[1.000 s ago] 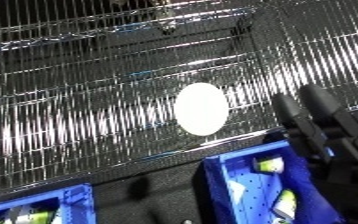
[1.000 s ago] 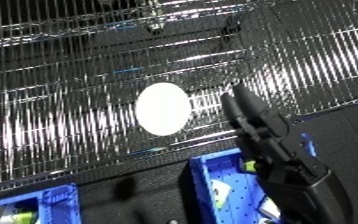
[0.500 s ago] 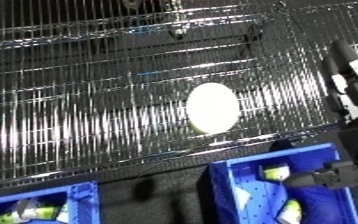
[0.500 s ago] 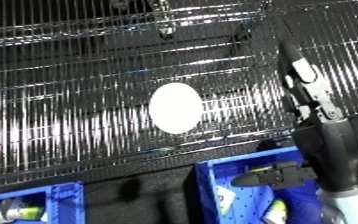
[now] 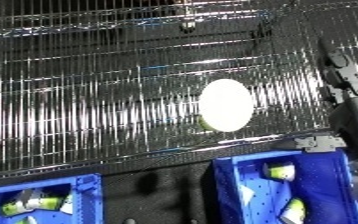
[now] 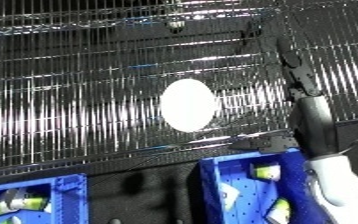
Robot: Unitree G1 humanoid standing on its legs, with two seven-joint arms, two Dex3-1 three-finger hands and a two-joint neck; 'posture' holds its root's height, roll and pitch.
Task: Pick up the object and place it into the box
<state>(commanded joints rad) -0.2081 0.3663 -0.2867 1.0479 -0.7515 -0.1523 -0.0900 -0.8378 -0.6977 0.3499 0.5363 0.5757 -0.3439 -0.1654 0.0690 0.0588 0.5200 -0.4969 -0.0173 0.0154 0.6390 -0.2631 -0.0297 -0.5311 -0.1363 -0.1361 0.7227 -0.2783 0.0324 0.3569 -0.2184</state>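
Observation:
A white oval object point(image 6: 189, 105) lies on the wire shelf point(image 6: 69, 100), about mid-view. My right hand point(image 6: 307, 112) rises from the lower right and stands just right of the object without touching it. Its fingers point(image 6: 286, 60) are stretched straight up over the shelf and its thumb point(image 6: 262, 145) points left below the object. It is open and holds nothing. Below the shelf's front edge sits a blue bin point(image 6: 213, 185), directly under the object and hand. My left hand shows in neither view.
A second blue bin point(image 5: 42, 181) sits at the lower left. Both bins hold yellow-green items point(image 6: 266, 172). A dark gap separates the bins. An upper wire shelf point(image 5: 113, 25) runs across the top.
My right hand has risen a little higher beside the white object, fingers still stretched up over the shelf. The camera has also shifted a little.

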